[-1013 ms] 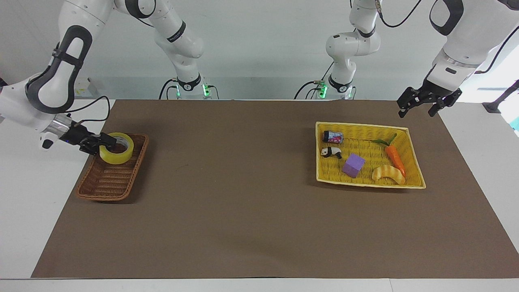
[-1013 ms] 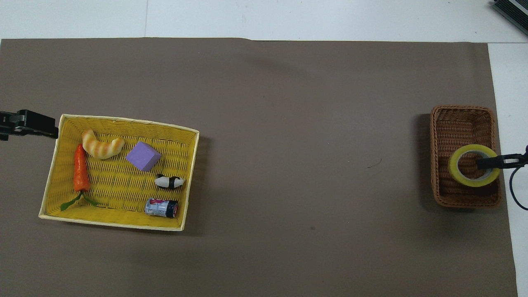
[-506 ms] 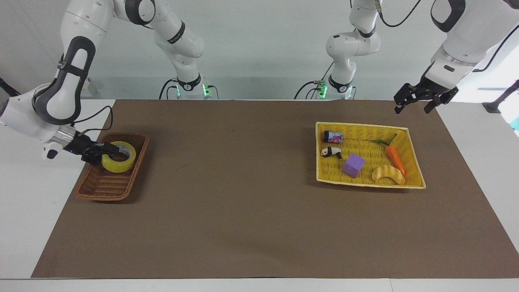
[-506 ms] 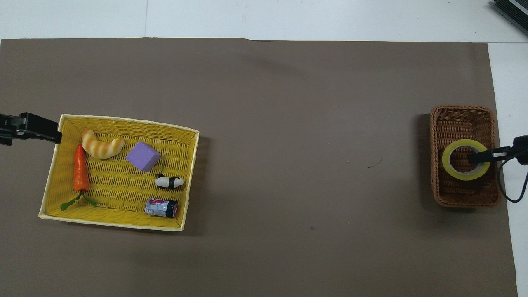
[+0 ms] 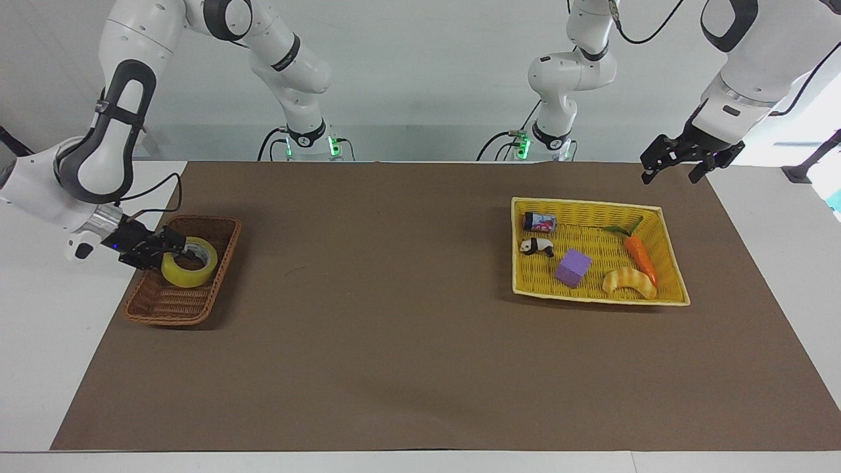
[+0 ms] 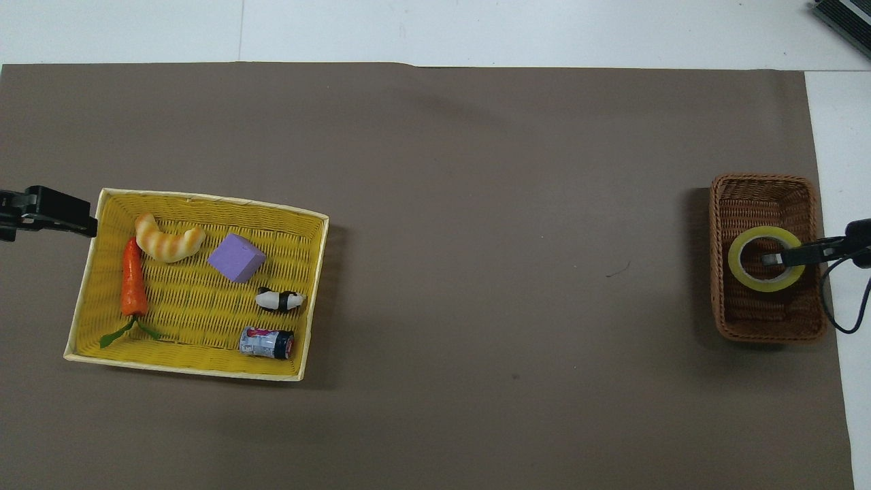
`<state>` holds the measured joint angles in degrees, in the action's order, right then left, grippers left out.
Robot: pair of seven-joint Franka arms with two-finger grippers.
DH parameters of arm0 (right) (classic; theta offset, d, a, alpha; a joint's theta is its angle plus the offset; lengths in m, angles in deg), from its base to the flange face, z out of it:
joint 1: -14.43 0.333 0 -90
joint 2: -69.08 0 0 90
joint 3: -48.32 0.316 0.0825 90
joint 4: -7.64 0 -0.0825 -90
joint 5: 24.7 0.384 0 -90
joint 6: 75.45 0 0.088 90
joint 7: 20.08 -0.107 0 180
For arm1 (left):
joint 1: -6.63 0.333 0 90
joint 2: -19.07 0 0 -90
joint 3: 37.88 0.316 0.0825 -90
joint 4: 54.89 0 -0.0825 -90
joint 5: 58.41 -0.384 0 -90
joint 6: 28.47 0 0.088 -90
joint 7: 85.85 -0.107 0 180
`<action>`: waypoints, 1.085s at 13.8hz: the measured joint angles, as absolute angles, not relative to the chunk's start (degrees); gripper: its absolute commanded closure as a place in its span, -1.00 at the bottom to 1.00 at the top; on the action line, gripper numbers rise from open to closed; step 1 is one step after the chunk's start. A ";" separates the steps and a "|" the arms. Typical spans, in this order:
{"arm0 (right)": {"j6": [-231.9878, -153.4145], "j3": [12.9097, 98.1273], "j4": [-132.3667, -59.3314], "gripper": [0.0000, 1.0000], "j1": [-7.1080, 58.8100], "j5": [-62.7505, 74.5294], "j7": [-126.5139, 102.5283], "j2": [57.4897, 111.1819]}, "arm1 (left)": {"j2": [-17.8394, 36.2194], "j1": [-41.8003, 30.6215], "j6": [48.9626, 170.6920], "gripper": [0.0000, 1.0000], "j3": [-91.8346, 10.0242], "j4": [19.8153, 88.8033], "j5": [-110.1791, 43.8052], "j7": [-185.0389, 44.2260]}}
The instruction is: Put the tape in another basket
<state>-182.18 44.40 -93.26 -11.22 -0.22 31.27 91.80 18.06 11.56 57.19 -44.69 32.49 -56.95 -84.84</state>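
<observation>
The yellow tape lies low inside the brown wicker basket at the right arm's end of the table. My right gripper reaches in over the basket's rim. It is opening around the roll's wall, with one finger inside the core. My left gripper is open and empty. It hovers by the corner of the yellow tray basket.
The yellow tray holds a purple cube, a carrot, a croissant, a toy panda and a small can. Brown mat covers the table between the two baskets.
My right gripper has lowered the tape a little into the brown basket and started to open. My left gripper has stayed by the yellow tray.
</observation>
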 measured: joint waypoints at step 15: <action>-189.52 47.70 -87.61 -1.00 2.08 -11.54 12.47 82.54 | 18.06 11.58 57.18 -1.00 -44.63 32.49 -56.94 -84.77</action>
